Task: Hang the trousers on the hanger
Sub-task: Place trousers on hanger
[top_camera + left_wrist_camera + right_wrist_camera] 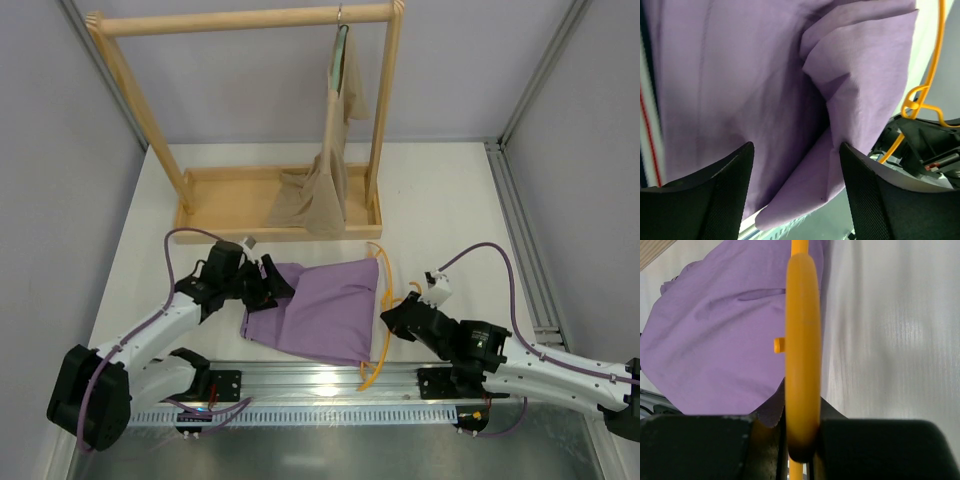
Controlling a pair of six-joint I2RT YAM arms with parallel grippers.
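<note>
— What is the setting?
— A white table (440, 200) with pale grey walls (60, 150) around it and a metal rail (330, 375) along the near edge. At the back stands a wooden rack (250, 20); a beige garment (320, 190) hangs from its bar and trails into its base.
— The trousers (320, 310)?
— Folded flat on the table between the arms, the hanger (802, 340) along their right edge.
— And the grippers?
— The left gripper (795, 147) is over the trousers' left side, fingers apart, gripping nothing. The right gripper (802, 435) is clamped on the hanger.
</note>
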